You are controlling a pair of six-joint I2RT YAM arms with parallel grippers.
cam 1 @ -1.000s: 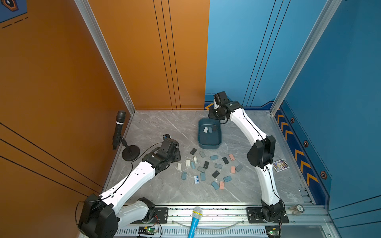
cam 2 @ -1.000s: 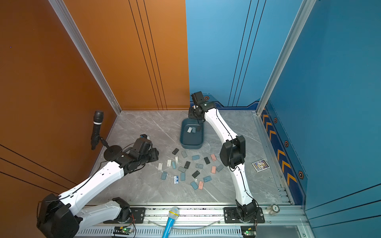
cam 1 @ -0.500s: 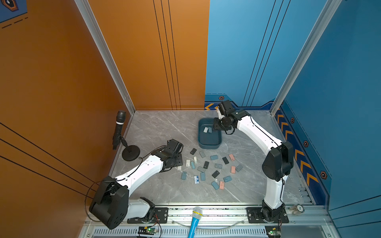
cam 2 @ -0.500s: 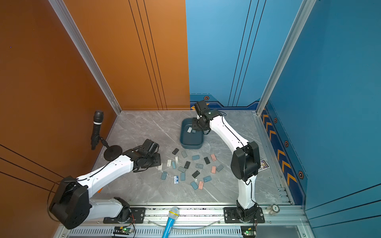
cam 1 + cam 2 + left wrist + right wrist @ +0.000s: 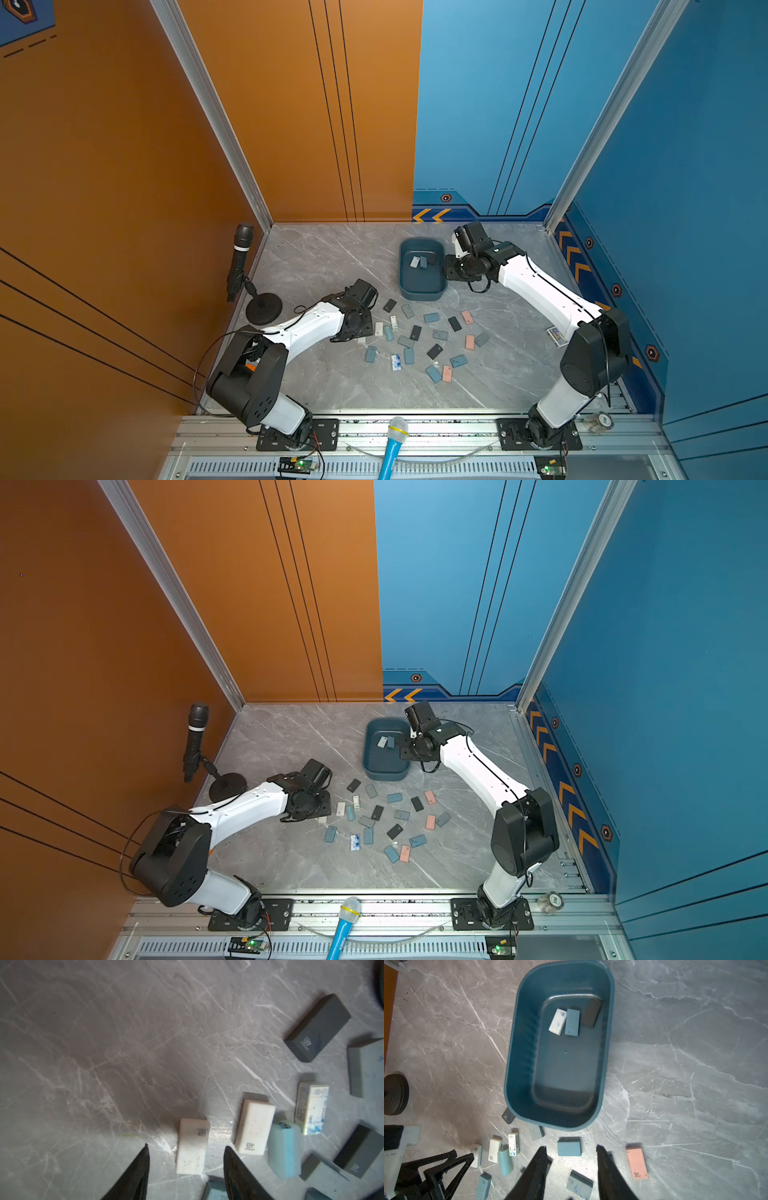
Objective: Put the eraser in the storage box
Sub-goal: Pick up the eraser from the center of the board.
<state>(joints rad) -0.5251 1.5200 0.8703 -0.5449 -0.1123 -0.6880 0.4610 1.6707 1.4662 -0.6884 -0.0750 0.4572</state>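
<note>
The left gripper, jaws spread and empty, straddles a white eraser for pinching (the right gripper, likewise, hangs beside the box).

Both arms share one build. Left arm: glossy white tapered links between matte black rounded joint housings; shoulder housing dotted with small holes; thin black cable loops out beside it. Right arm: black cable line runs along the white link; bulky black elbow housing. Each is mounted on a black base plate with visible screws. Left gripper and right gripper: black fingers, broad at the root and tapering to points.
</note>
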